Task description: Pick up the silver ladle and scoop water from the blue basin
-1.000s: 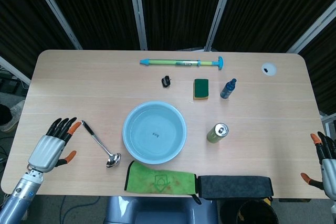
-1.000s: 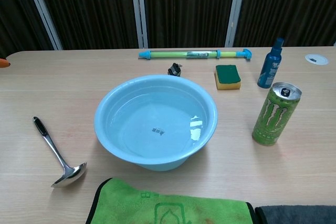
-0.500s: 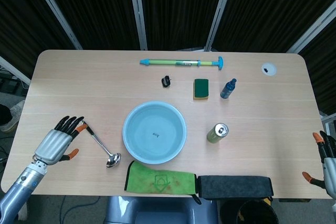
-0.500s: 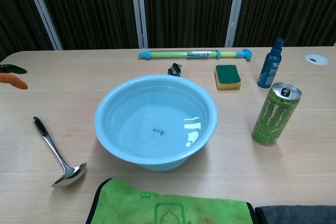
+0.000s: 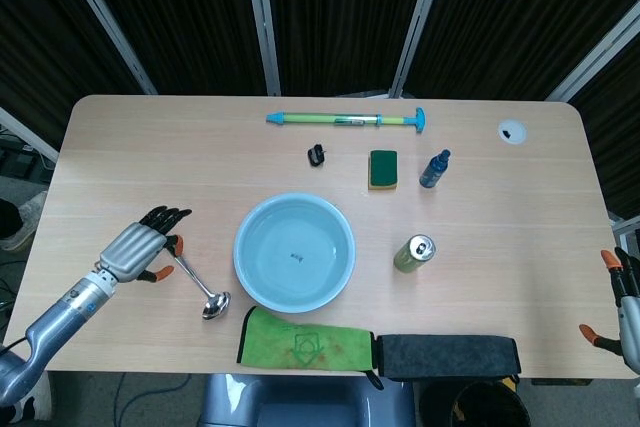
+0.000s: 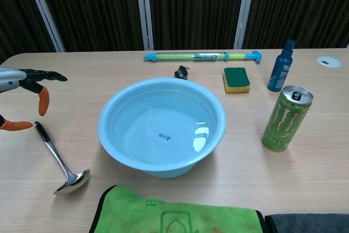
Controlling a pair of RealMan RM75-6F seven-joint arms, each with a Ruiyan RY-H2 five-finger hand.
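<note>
One ladle [image 5: 192, 276] lies flat on the table [image 5: 120, 157], bowl end nearest the robot, just left of the blue basin [image 5: 294, 252], which holds water. The left hand [image 5: 140, 247] hovers over the ladle's black handle end with fingers spread, gripping nothing. The right hand [image 5: 622, 299] shows only at the table's far right edge, fingers apart and empty. A green cloth [image 5: 303, 339] lies in front of the basin, a green can [image 5: 413, 253] to its right.
</note>
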